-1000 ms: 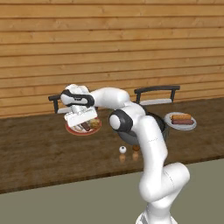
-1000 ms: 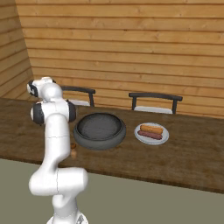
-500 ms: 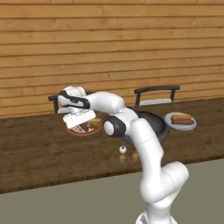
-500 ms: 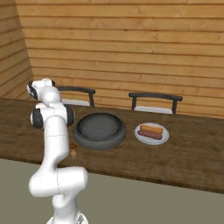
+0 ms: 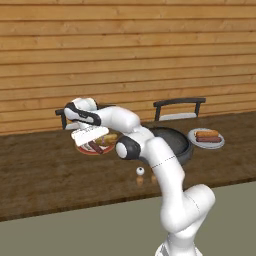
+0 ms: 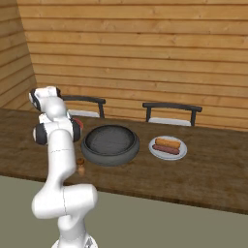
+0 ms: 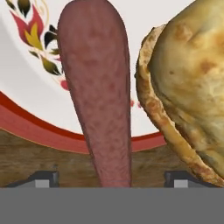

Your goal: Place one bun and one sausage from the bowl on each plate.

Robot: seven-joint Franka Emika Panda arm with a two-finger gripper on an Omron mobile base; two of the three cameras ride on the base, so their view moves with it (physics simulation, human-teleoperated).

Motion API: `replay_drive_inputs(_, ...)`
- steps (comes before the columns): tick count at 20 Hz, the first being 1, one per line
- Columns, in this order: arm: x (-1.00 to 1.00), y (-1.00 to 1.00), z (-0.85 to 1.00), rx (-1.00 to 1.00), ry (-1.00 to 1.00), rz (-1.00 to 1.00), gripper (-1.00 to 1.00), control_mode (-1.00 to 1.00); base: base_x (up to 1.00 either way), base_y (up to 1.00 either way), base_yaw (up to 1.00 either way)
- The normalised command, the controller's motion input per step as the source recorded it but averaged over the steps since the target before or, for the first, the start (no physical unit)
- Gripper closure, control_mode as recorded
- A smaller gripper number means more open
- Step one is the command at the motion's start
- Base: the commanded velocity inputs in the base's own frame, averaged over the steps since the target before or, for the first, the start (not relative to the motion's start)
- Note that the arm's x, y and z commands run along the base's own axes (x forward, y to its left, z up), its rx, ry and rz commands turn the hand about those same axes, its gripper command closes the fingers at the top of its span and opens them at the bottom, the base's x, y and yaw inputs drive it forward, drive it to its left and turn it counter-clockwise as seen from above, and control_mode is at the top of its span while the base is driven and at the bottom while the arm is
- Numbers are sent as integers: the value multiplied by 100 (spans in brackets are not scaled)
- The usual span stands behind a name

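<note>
i am spreading my gripper wide, letting the sausage go onto the red-rimmed plate beside the bun; both plates look filled.

The bowl, wide, shallow and dark grey-black with a thick rim, sat empty on the bench. To one side of the bowl, a grey plate carried a bun and a sausage side by side. On the bowl's other side, the red-rimmed plate held a reddish sausage just beside a golden-brown bun.
</note>
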Motion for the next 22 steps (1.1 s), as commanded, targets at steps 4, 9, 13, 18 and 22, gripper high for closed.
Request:
replay_drive_inputs(4,-42,-2,48,0,0,0,-100,-100,0,0,0)
replay_drive_inputs(9,-41,-24,43,3,-1,0,-100,-100,0,0,0)
replay_drive_inputs(13,-47,-23,8,10,-4,0,-100,-100,0,0,0)
replay_drive_inputs(18,-63,-24,15,15,-9,0,-100,-100,0,0,0)
replay_drive_inputs(22,-55,-31,56,13,-13,0,-100,-100,0,0,0)
